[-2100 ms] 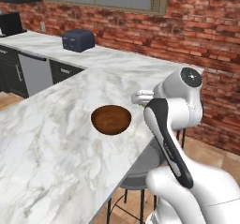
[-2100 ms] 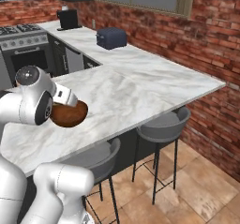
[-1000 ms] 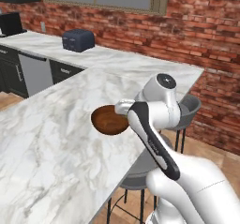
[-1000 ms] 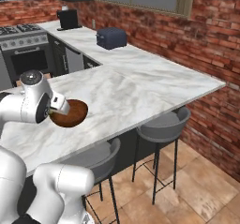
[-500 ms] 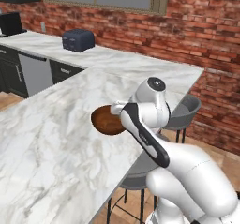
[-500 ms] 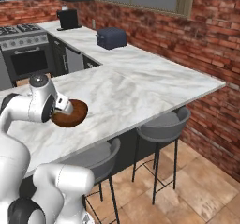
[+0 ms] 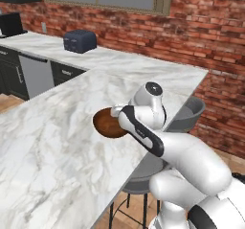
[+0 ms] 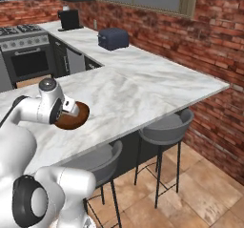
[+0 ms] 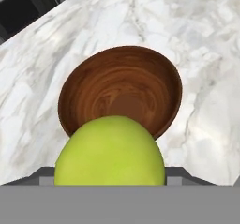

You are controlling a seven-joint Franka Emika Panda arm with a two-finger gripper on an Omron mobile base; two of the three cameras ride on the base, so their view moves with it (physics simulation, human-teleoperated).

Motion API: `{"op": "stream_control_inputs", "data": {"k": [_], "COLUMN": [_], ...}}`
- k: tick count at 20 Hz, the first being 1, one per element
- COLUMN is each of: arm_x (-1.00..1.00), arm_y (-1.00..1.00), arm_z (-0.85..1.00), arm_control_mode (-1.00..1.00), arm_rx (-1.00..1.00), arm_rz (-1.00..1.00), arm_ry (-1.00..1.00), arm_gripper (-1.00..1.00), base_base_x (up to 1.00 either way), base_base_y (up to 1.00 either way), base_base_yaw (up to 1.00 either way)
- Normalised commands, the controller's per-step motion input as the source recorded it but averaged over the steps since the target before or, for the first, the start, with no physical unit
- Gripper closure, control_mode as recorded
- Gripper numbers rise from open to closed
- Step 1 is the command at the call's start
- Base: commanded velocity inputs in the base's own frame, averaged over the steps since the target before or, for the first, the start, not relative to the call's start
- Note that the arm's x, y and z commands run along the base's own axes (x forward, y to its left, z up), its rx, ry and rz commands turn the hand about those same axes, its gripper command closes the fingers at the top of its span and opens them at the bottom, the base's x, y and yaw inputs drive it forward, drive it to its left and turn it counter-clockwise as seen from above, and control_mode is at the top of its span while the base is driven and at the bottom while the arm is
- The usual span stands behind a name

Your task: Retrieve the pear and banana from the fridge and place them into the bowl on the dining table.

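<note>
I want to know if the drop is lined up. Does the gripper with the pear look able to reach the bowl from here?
Probably yes: the gripper holds the pear close over the bowl, whose hollow looks empty, with nothing between them.

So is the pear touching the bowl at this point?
Cannot tell. In the hand view the pear, held in the hand, overlaps the near rim of the empty bowl, hiding any gap. In both base views the arm covers that spot.
</note>
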Motion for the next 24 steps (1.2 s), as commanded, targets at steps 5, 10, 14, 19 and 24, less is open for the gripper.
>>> {"op": "stream_control_inputs", "data": {"k": [5, 10, 14, 19, 24], "arm_x": [0.35, 0.32, 0.26, 0.21, 0.15], "arm_y": [0.11, 0.12, 0.08, 0.05, 0.02], "arm_z": [-0.21, -0.22, -0.22, -0.20, -0.18], "arm_control_mode": [-1.00, -1.00, -1.00, -1.00, -1.00], "arm_rx": [0.00, 0.00, 0.00, 0.00, 0.00], "arm_rz": [0.00, 0.00, 0.00, 0.00, 0.00], "arm_ry": [0.00, 0.00, 0.00, 0.00, 0.00], "arm_gripper": [1.00, 1.00, 1.00, 1.00, 1.00], "base_base_x": [0.00, 0.00, 0.00, 0.00, 0.00], "base_base_y": [0.00, 0.00, 0.00, 0.00, 0.00], "base_base_yaw": [0.00, 0.00, 0.00, 0.00, 0.00]}}
